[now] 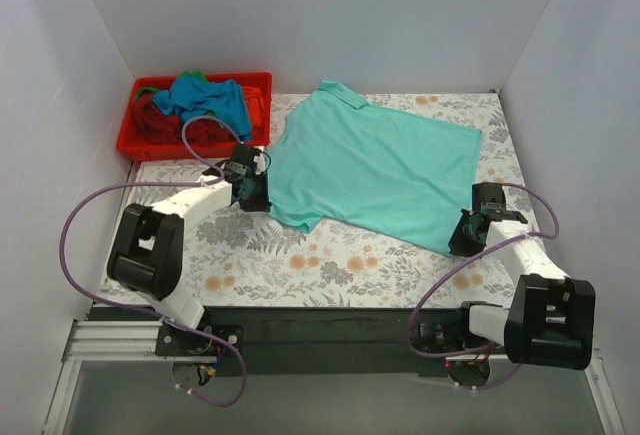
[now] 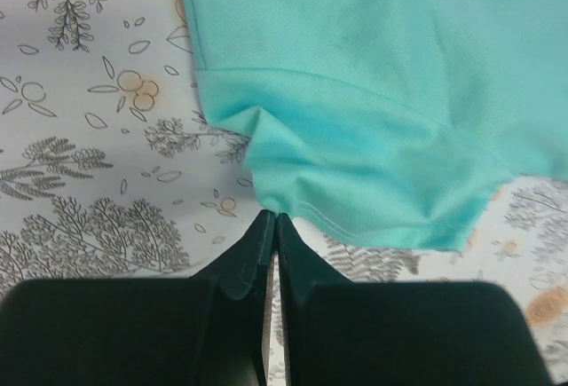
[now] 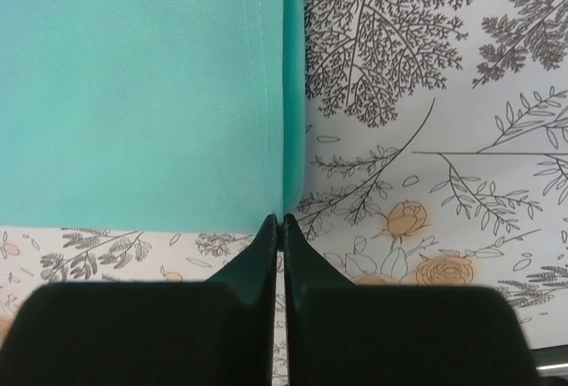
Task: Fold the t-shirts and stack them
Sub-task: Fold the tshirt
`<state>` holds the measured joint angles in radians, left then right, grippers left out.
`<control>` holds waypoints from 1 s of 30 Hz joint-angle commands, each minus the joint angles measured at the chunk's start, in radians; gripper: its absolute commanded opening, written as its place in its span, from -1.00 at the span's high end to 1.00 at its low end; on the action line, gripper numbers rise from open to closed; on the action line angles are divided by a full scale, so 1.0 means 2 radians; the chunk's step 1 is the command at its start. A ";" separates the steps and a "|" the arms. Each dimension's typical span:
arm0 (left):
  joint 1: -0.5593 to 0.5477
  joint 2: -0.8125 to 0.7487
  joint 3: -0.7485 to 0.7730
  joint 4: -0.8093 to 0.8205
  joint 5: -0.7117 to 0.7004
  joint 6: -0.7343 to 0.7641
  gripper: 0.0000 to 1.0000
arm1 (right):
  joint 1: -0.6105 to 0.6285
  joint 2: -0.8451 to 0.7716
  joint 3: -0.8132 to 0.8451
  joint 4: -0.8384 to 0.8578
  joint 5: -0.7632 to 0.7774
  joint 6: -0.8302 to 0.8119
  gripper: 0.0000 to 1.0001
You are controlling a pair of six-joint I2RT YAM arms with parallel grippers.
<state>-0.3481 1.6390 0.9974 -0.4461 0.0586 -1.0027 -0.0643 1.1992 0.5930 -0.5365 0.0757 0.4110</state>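
Observation:
A mint-teal t-shirt (image 1: 375,165) with a small collar lies spread flat across the middle of the flowered table. My left gripper (image 1: 256,198) sits at the shirt's near-left sleeve. In the left wrist view its fingertips (image 2: 272,219) are shut, pinching the sleeve's stitched hem (image 2: 293,204), and the cloth puckers there. My right gripper (image 1: 462,240) is at the shirt's near-right bottom corner. In the right wrist view its tips (image 3: 280,220) are shut on the corner of the hem (image 3: 286,200). More t-shirts, blue (image 1: 210,100), dark red, green and orange, are heaped in a bin.
The red plastic bin (image 1: 128,145) stands at the far left corner, just behind the left gripper. White walls enclose the table on the left, back and right. The flowered table cover (image 1: 320,255) shows in front of the shirt, between the two arms.

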 commanded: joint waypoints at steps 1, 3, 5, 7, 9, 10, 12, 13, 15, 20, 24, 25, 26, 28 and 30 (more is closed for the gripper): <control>0.002 -0.072 -0.007 0.002 0.032 -0.025 1.00 | 0.000 -0.027 0.023 -0.046 -0.019 -0.008 0.97; 0.003 -0.104 -0.018 0.001 0.041 -0.044 1.00 | 0.001 -0.042 0.029 -0.068 -0.019 -0.009 0.97; 0.004 -0.123 -0.024 -0.011 0.039 -0.052 1.00 | 0.005 -0.053 0.040 -0.084 -0.019 -0.010 0.97; 0.004 -0.148 -0.037 -0.022 0.043 -0.061 1.00 | 0.006 -0.063 0.048 -0.107 -0.018 -0.010 0.97; 0.005 -0.173 -0.048 -0.026 0.050 -0.070 1.00 | 0.007 -0.079 0.050 -0.127 -0.023 -0.010 0.97; 0.005 -0.181 -0.057 -0.033 0.050 -0.072 1.00 | 0.008 -0.085 0.051 -0.134 -0.026 -0.010 0.97; 0.005 -0.209 -0.060 -0.048 0.041 -0.081 1.00 | 0.010 -0.104 0.054 -0.145 -0.034 -0.007 0.97; 0.005 -0.220 -0.060 -0.066 0.034 -0.086 1.00 | 0.011 -0.109 0.055 -0.160 -0.034 -0.006 0.97; 0.006 -0.256 -0.062 -0.081 0.029 -0.098 1.00 | 0.012 -0.128 0.056 -0.170 -0.050 -0.002 0.97; 0.006 -0.328 -0.071 -0.116 0.057 -0.138 1.00 | 0.017 -0.163 0.053 -0.196 -0.072 0.010 0.97; 0.006 -0.350 -0.078 -0.117 0.073 -0.154 1.00 | 0.018 -0.178 0.052 -0.200 -0.066 0.006 0.97; 0.006 -0.349 -0.078 -0.102 0.081 -0.157 1.00 | 0.018 -0.178 0.056 -0.199 -0.064 0.003 0.97; 0.007 -0.336 -0.076 -0.097 0.096 -0.160 1.00 | 0.018 -0.172 0.059 -0.197 -0.062 -0.001 0.97; 0.006 -0.317 -0.063 -0.079 0.109 -0.162 1.00 | 0.018 -0.159 0.070 -0.194 -0.052 -0.004 0.97; 0.006 -0.290 -0.052 -0.063 0.119 -0.165 1.00 | 0.018 -0.149 0.075 -0.182 -0.043 -0.006 0.97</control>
<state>-0.3420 1.0027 0.8585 -0.6170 0.2291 -1.3056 -0.0322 0.8806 0.6838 -0.9207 -0.0334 0.4129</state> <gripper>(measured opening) 0.010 0.023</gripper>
